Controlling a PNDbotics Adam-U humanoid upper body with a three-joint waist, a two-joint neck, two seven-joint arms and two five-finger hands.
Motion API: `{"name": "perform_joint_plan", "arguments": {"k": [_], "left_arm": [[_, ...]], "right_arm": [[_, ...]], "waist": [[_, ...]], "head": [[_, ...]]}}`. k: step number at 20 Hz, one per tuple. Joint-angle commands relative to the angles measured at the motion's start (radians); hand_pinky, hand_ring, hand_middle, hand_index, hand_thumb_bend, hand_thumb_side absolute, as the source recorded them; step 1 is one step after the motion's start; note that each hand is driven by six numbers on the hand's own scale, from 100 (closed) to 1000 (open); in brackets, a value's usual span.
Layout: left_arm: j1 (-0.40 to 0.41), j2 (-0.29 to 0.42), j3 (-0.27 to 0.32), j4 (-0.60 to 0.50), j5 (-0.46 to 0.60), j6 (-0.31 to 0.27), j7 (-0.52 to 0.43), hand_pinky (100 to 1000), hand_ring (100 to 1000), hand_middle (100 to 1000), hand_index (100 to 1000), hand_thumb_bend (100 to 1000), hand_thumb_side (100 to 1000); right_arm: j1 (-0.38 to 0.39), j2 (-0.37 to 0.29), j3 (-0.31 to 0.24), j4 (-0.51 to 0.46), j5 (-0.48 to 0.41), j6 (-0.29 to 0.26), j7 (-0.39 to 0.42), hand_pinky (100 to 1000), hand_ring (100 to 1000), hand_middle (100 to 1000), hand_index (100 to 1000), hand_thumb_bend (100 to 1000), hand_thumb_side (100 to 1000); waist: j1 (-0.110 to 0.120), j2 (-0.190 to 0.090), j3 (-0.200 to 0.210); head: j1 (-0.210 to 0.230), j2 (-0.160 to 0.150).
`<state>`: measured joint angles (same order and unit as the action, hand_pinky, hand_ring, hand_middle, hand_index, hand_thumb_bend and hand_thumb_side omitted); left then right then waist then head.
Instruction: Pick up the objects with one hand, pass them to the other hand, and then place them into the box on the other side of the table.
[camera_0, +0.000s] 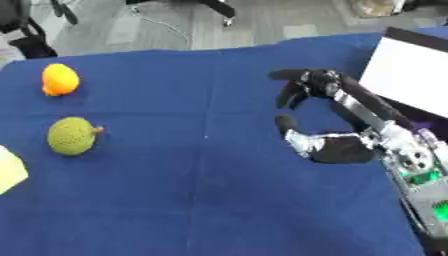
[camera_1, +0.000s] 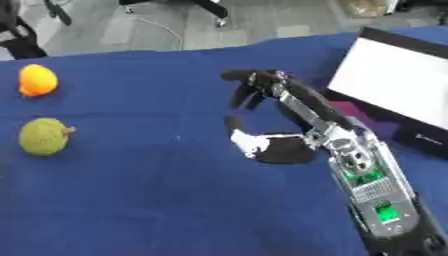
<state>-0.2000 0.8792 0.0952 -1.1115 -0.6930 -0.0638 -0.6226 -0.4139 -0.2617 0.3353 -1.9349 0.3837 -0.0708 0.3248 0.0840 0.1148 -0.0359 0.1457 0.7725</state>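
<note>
Our right hand (camera_0: 337, 147) hangs open and empty, the orange fruit (camera_0: 59, 80) and green fruit (camera_0: 71, 135) sit far off at nine o'clock, so we may, perhaps, reach short.

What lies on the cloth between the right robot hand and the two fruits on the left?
Nothing visible. Only bare blue tablecloth separates the empty, open right robot hand from the orange fruit and the bumpy green fruit.
</note>
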Motion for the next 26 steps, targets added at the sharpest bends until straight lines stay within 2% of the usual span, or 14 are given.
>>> {"name": "perform_joint_plan", "arguments": {"k": [1,4,14,16,18,19,20,22,24,26], "left_arm": [[-0.003,0.026,0.014,-0.004,0.006,0.000,0.023,770,652,654,815,563,437],[-0.003,0.022,0.013,-0.004,0.011,-0.003,0.037,768,642,637,802,537,424],[-0.006,0.015,0.008,-0.008,0.023,-0.013,0.068,759,604,585,752,466,377],[-0.007,0.014,0.008,-0.011,0.026,-0.015,0.079,747,582,554,720,415,337],[-0.008,0.014,0.009,-0.015,0.029,-0.018,0.097,738,562,516,678,293,279],[-0.009,0.014,0.009,-0.017,0.030,-0.019,0.108,738,562,516,678,293,279],[-0.009,0.014,0.010,-0.020,0.030,-0.020,0.118,731,549,488,628,210,245],[-0.010,0.013,0.012,-0.028,0.030,-0.021,0.141,727,541,471,581,165,227],[-0.010,0.012,0.015,-0.039,0.029,-0.022,0.164,722,533,459,494,132,209],[-0.009,0.010,0.021,-0.052,0.027,-0.024,0.189,722,530,456,463,123,213]], "right_arm": [[-0.017,-0.010,-0.002,-0.012,0.001,-0.003,-0.001,617,701,567,888,101,388],[-0.018,-0.010,-0.002,-0.013,0.001,-0.002,-0.001,618,701,567,888,100,390],[-0.019,-0.011,-0.003,-0.015,0.000,-0.002,0.001,618,701,567,888,100,391],[-0.019,-0.011,-0.003,-0.015,0.000,-0.002,0.001,618,701,567,888,100,391],[-0.020,-0.011,-0.003,-0.015,0.000,-0.002,0.001,618,701,567,888,100,391],[-0.020,-0.011,-0.003,-0.015,0.000,-0.002,0.001,618,701,567,888,100,391],[-0.019,-0.011,-0.003,-0.014,-0.001,-0.002,0.001,618,701,567,888,100,392],[-0.019,-0.010,-0.003,-0.014,-0.001,-0.003,0.001,618,701,567,888,100,392],[-0.019,-0.010,-0.003,-0.013,-0.001,-0.003,0.001,618,701,567,888,100,391],[-0.018,-0.010,-0.003,-0.013,0.000,-0.003,0.001,618,701,567,888,100,392]], "waist": [[0.008,-0.017,0.000],[0.007,-0.016,0.000],[0.007,-0.017,-0.002],[0.008,-0.017,-0.003],[0.008,-0.016,-0.003],[0.008,-0.016,-0.004],[0.008,-0.016,-0.004],[0.008,-0.016,-0.004],[0.008,-0.016,-0.004],[0.008,-0.016,-0.004]], "head": [[0.067,-0.003],[0.082,-0.003],[0.076,-0.003],[0.073,-0.003],[0.071,-0.003],[0.071,-0.003],[0.070,-0.003],[0.068,-0.003],[0.063,-0.003],[0.057,-0.003]]}}
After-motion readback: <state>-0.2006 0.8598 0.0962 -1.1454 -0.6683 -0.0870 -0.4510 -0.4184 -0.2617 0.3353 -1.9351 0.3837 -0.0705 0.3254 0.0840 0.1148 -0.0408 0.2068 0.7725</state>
